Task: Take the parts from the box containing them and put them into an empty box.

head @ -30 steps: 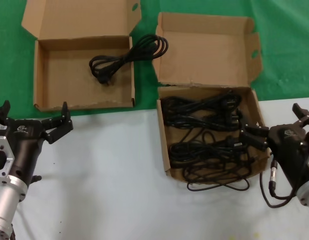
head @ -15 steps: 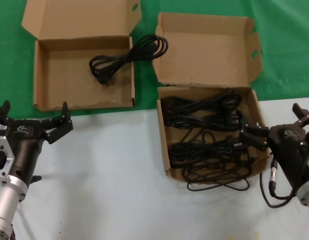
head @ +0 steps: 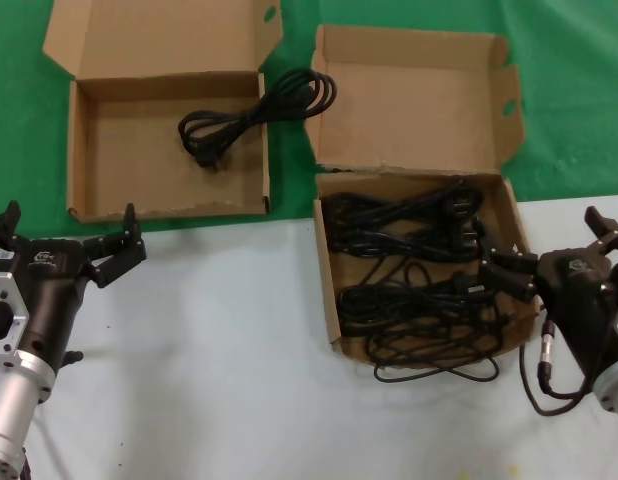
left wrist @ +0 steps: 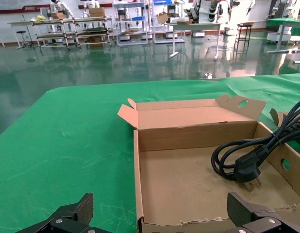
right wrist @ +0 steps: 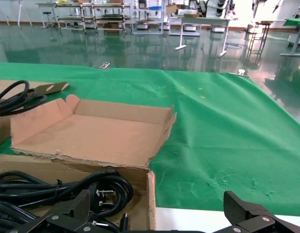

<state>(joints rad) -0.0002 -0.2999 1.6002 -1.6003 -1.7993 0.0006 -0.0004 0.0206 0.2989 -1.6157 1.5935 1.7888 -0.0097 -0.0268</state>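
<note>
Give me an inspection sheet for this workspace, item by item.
Surface: white table in front, green cloth behind.
Job's things: ragged box full of black power cords; neater box holds one cord draped over its wall.
Clutter: nothing seen.
Grippers: left gripper open near the neater box; right gripper open at the ragged box's edge; both hold nothing.
Cables: one cord loop spills over the ragged box's front.
Surroundings: workshop floor, shelves, tables.
</note>
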